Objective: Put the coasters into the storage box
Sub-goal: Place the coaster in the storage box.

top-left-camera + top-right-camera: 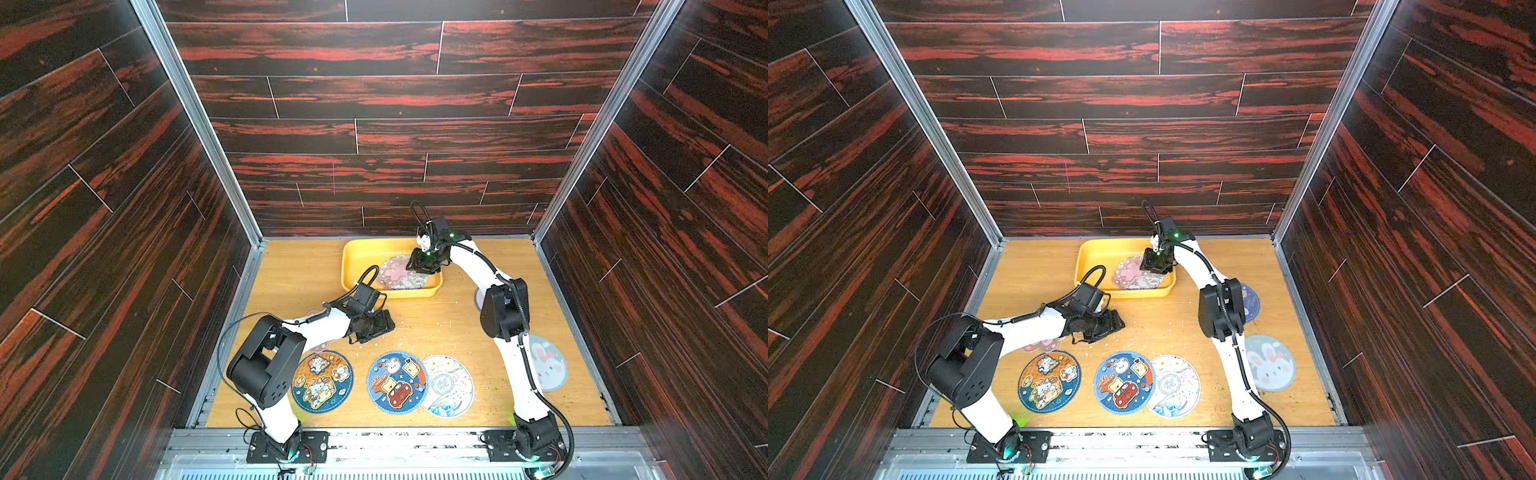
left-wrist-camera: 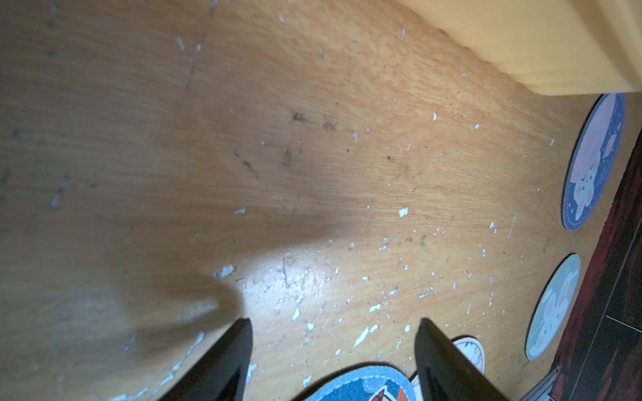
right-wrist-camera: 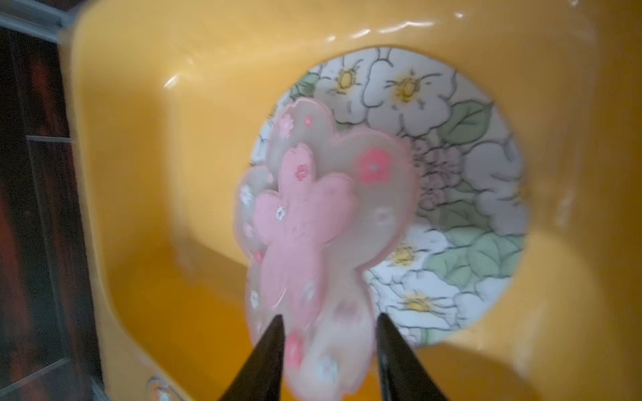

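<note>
Two coasters are in the box, which sits at 12 o'clock on the bench. A floral disc lies flat on the box floor, and a pink blossom lies partly over it.

The right end effector hangs just above the box at its 3 o'clock end. Its jaws stand partly apart on either side of one petal. The gap is far wider than the thin mat, so the blossom looks let go rather than pinched. That picture is blurred, though, so I cannot rule out a light touch.

The left end effector is near the middle of the bench, close to the box's 6 o'clock wall. Its jaws are wide apart over bare wood and it holds nothing.

Six coasters show on the bench:
- a cartoon disc at 7 o'clock;
- a bear disc at 6 o'clock;
- a wave disc touching or slightly overlapping the bear disc;
- a rabbit disc at 4 o'clock, beside the right arm;
- a navy disc at 3 o'clock, partly behind the right elbow;
- a second blossom at 8 o'clock, mostly under the left forearm.

By this count the task is about a quarter done. The box's 9 o'clock end is bare, but there is too little room for a second stack.
</note>
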